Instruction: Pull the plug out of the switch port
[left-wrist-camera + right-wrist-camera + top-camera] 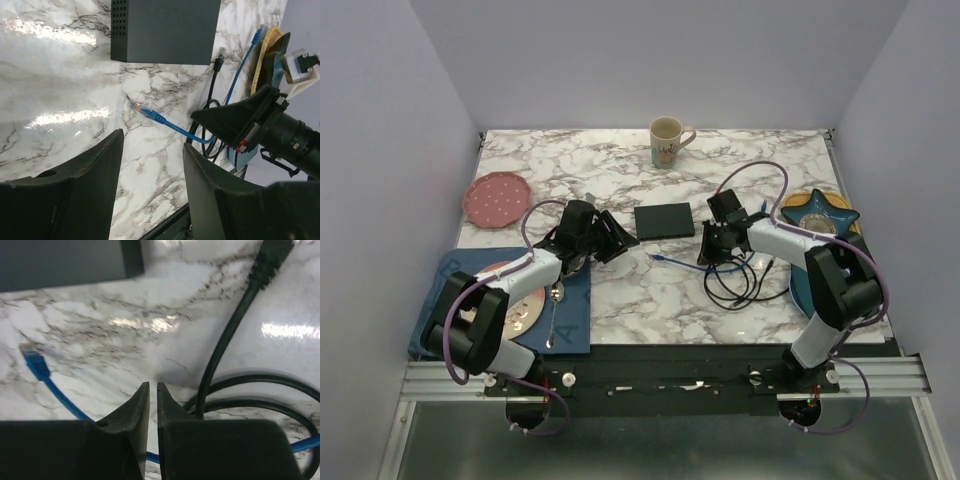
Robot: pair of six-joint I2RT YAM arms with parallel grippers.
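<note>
The dark grey switch (pixel 663 220) lies flat on the marble; it also shows in the left wrist view (pixel 165 30) and the right wrist view (pixel 65 260). A blue cable's plug (pixel 655 257) lies loose on the table in front of it, apart from it (pixel 150 114) (pixel 35 362). A black cable's plug (pixel 218 61) (pixel 267 260) lies by the switch's right corner. My left gripper (pixel 615 238) (pixel 152 150) is open and empty, left of the switch. My right gripper (pixel 710 252) (pixel 153 386) is shut and empty, over the blue cable beside the black coil.
A mug (pixel 666 140) stands at the back. A pink plate (pixel 498 198) is at the left. A blue star dish (pixel 820 212) sits on a plate at the right. A blue mat (pixel 570 325) with a plate and spoon (pixel 553 305) lies front left. Black cable coils (pixel 740 280) lie front right.
</note>
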